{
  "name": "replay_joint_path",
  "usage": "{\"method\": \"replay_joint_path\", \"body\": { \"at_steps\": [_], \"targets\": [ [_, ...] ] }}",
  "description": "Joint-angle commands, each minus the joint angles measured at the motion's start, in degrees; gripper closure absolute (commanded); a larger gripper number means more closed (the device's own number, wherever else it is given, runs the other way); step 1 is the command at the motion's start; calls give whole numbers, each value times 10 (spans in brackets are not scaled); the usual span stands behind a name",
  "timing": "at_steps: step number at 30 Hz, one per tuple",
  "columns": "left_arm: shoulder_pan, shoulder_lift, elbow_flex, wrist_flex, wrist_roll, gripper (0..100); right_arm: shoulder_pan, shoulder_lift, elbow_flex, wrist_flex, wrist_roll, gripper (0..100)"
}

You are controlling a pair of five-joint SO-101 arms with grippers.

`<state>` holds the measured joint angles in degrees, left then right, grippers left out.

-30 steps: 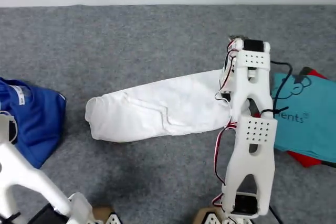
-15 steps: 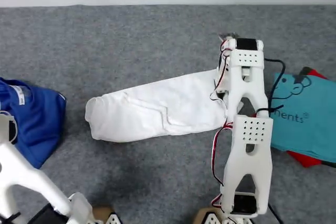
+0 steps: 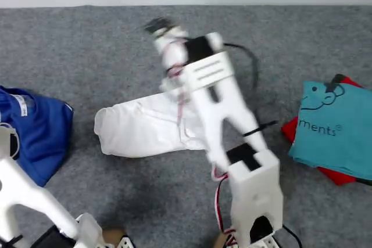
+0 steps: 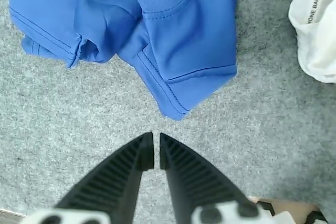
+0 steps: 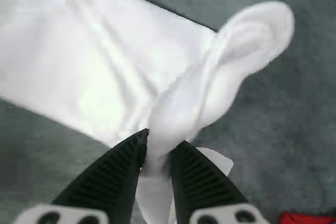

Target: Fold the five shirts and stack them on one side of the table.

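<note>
My right tool [image 5: 157, 148] is pinching one end of the long white cotton shirt [image 3: 139, 129] and holds it raised over the garment's middle, while the rest lies flat across the centre of the grey felt worktop [image 3: 87, 45]. My left tool [image 4: 156, 150] is pressed together with nothing in it, over bare felt just beside the crumpled blue shirt [image 3: 35, 132] at the left edge.

By my reckoning we are past halfway. A folded teal shirt [image 3: 334, 132] sits on a red and a dark one [image 3: 289, 129] at the right, the white is mid-fold, and the blue looks untouched. I count five shirts.

There is generous room along the far side and between the white shirt and the stack — though the stack itself lies tight against the right edge.
</note>
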<state>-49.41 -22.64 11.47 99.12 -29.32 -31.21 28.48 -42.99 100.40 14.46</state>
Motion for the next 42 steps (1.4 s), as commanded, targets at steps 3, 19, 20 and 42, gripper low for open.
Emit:
{"method": "replay_joint_path", "body": {
  "at_steps": [3, 19, 20, 42],
  "targets": [
    [3, -21, -2, 12, -4, 964, -87, 0, -4, -44, 9, 989],
    [-2, -22, 71, -8, -4, 964, -189, 86, -4, -177, 11, 969],
    [-2, -22, 74, -8, -4, 970, -191, 84, -4, -177, 10, 933],
    [-43, -23, -41, 8, -4, 981, -22, 188, -187, 14, 105, 993]
  ]
}}
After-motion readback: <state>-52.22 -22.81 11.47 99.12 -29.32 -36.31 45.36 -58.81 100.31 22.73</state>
